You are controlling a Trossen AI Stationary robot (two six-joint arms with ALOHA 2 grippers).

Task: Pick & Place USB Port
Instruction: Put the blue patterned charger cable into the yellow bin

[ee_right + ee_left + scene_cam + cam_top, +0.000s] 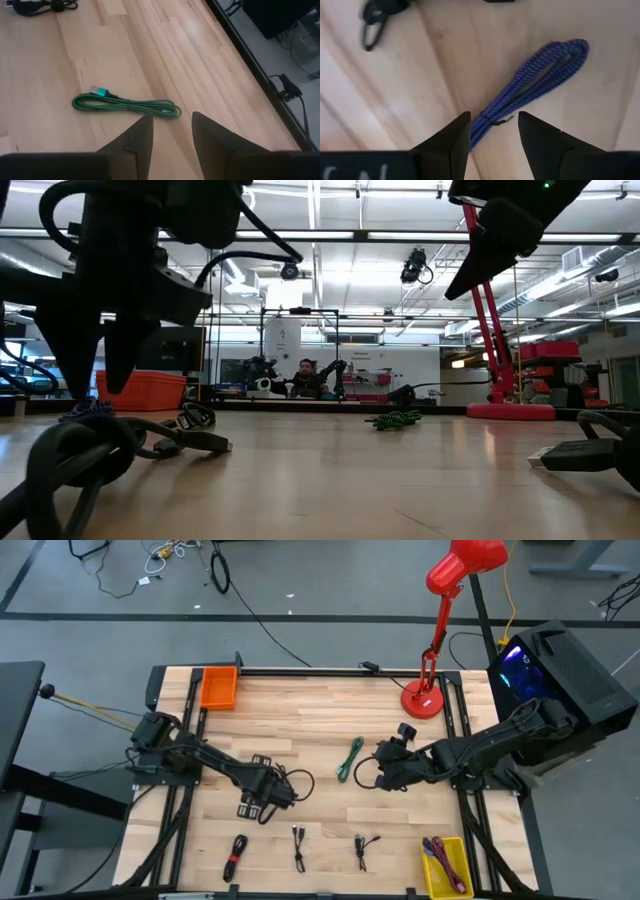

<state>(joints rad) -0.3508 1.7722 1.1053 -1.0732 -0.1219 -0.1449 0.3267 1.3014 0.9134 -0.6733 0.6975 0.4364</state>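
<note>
A blue braided cable lies folded on the wooden table. My left gripper is open and hangs just above it, one finger on either side of the cable's near end; in the low view the blue cable shows right below the fingers. In the high view the left gripper hides the cable. A green braided cable with a USB plug lies flat near the table's middle. My right gripper is open, above the table just right of the green cable.
A looped black wire on the left gripper sticks out to its right. Three more cables lie along the near edge. A yellow bin holding cables stands at the near right corner, an orange bin at the far left, a red lamp at the far right.
</note>
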